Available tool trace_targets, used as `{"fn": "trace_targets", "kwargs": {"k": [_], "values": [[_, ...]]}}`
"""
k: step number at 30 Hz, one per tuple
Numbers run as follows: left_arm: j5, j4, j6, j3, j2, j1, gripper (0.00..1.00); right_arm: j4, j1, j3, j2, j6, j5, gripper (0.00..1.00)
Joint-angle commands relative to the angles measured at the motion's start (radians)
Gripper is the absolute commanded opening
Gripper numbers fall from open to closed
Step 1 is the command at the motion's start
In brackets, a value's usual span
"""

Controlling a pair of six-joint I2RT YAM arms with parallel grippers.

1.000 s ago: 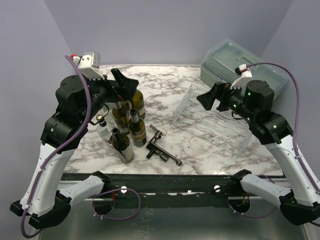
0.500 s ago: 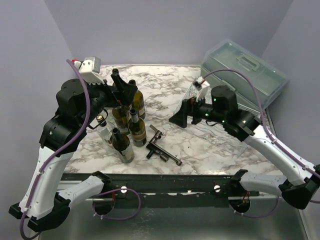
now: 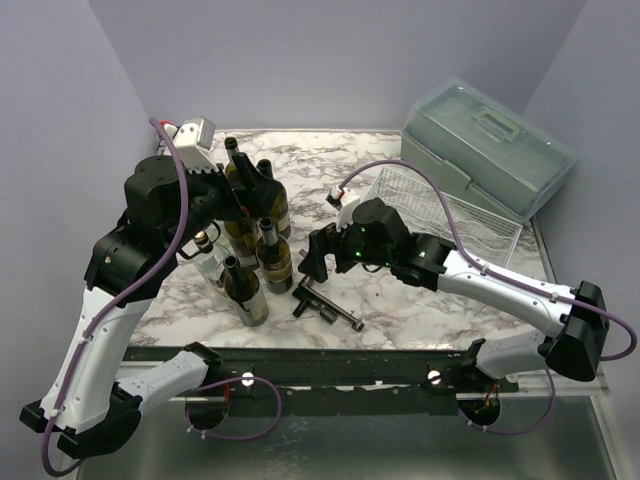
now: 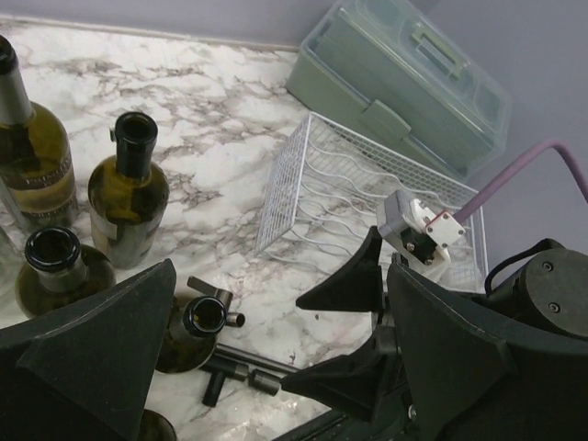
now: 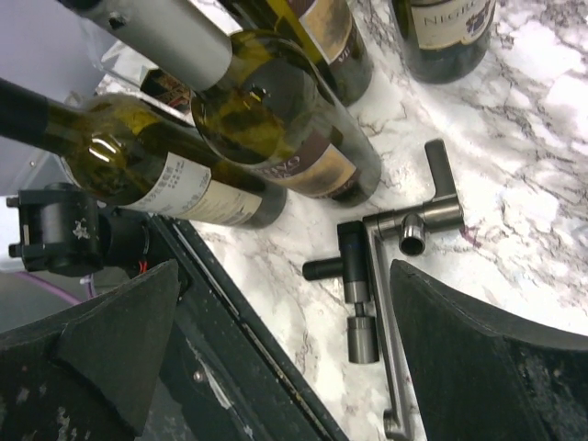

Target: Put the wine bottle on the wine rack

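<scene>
Several dark green wine bottles (image 3: 262, 252) stand in a cluster at the left of the marble table. The silver wire wine rack (image 3: 462, 207) sits at the right, holding no bottle. My left gripper (image 3: 255, 178) hangs open above the back of the cluster; its wrist view looks down on bottle mouths (image 4: 135, 131) and the rack (image 4: 317, 188). My right gripper (image 3: 316, 263) is open and low, just right of the bottles, over a metal tool. Its wrist view shows labelled bottles (image 5: 285, 138) ahead of the open right gripper (image 5: 285, 367). Neither gripper touches a bottle.
A dark metal tool with tube-shaped arms (image 3: 326, 300) lies on the table to the right of the bottles, also visible below my right gripper as the tool (image 5: 390, 276). A translucent grey-green lidded box (image 3: 488, 145) stands behind the rack. The black frame rail (image 3: 330, 365) runs along the near edge.
My right arm has swung from above the rack leftward and down, ending beside the bottles over the metal tool. My left arm has shifted only slightly. Both grippers stayed open.
</scene>
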Motion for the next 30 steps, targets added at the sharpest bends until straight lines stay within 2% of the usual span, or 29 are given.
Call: {"fn": "trace_targets", "kwargs": {"k": [1,9,12,24,30], "values": [[0.064,-0.083,-0.024,0.011,0.015,-0.005,0.99,0.090,0.016,0.000,0.034,0.001,0.066,1.00],[0.084,-0.184,-0.017,0.024,0.058,-0.005,0.99,0.212,0.017,-0.037,0.062,0.005,0.147,1.00],[0.059,-0.240,-0.003,0.042,0.074,-0.005,0.99,0.255,0.019,-0.025,0.078,-0.028,0.127,1.00],[-0.210,-0.280,-0.006,0.043,-0.032,-0.005,0.99,0.360,0.079,0.086,0.206,-0.081,0.093,1.00],[-0.234,-0.283,0.005,0.040,-0.064,-0.006,0.99,0.370,0.097,0.146,0.266,-0.109,0.176,0.99]]}}
